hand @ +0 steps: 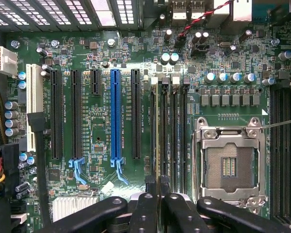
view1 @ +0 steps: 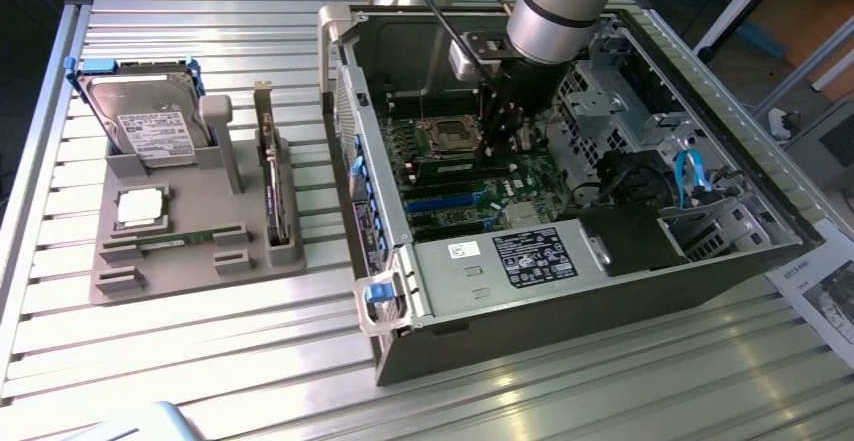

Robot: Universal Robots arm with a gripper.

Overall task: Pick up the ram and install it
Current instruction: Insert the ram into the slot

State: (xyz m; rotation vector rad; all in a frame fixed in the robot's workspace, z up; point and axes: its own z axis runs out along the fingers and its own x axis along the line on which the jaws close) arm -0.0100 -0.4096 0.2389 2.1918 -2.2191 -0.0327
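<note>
Your end effector (view1: pixel 499 146) is inside the open case (view1: pixel 467 266), which stands toward the worktop's (view1: pixel 200 361) edge on the exterior view's right. It is low over the motherboard, beside the empty processor socket (hand: pixel 230 162).

In the wrist view its fingers (hand: pixel 146 208) are pinched narrow on the ram (hand: pixel 159 141), which you see edge-on as a thin strip lined up along the memory slots (hand: pixel 173 141). So the pick-up is done and the stick is at the slots. Seating looks unfinished, judging by the grip on it.

A second, like stick (view1: pixel 180 238) lies in the grey tray (view1: pixel 187 273) near the worktop's edge on the exterior view's left.

You can't tell whether the ram's lower edge has entered a slot, which slot it is over, or how the latches stand. In the exterior view the end effector and arm cover that spot.
</note>
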